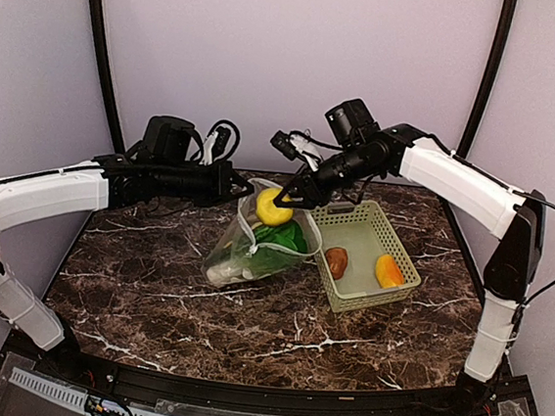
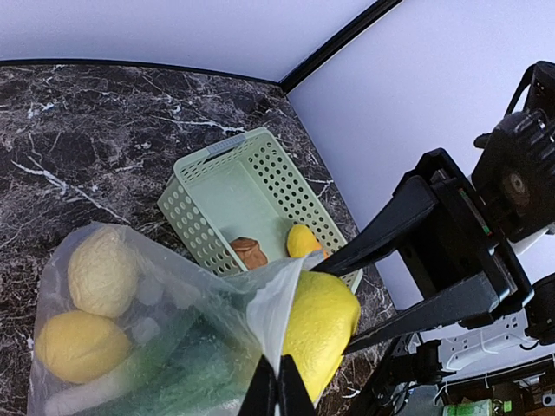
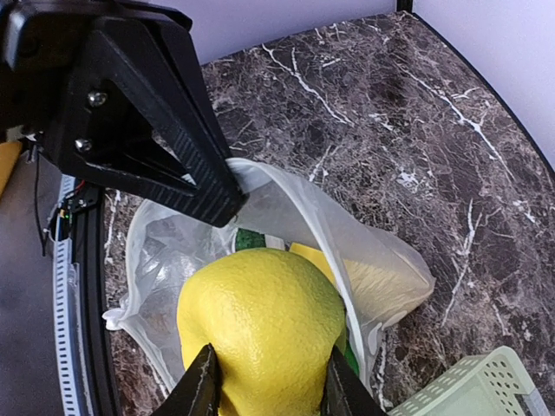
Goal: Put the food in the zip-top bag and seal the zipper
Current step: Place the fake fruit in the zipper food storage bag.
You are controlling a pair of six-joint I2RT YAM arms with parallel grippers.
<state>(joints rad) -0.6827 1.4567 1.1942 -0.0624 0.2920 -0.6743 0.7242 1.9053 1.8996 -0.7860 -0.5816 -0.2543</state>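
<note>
Bright, soft, even light from above in all three views, with only faint, fuzzy shadows on the glossy bench (image 1: 151,294) beside the basket (image 1: 372,296). The overhead view bends a little: the black corner posts (image 1: 100,63) bow outward. In the left wrist view there's milky glare on the bag (image 2: 217,303), and the left fingers (image 2: 260,399) are a dark blur at the bottom edge. In the right wrist view the yellow piece (image 3: 260,321) is crisp and evenly lit, the right fingers (image 3: 199,390) slightly soft.
</note>
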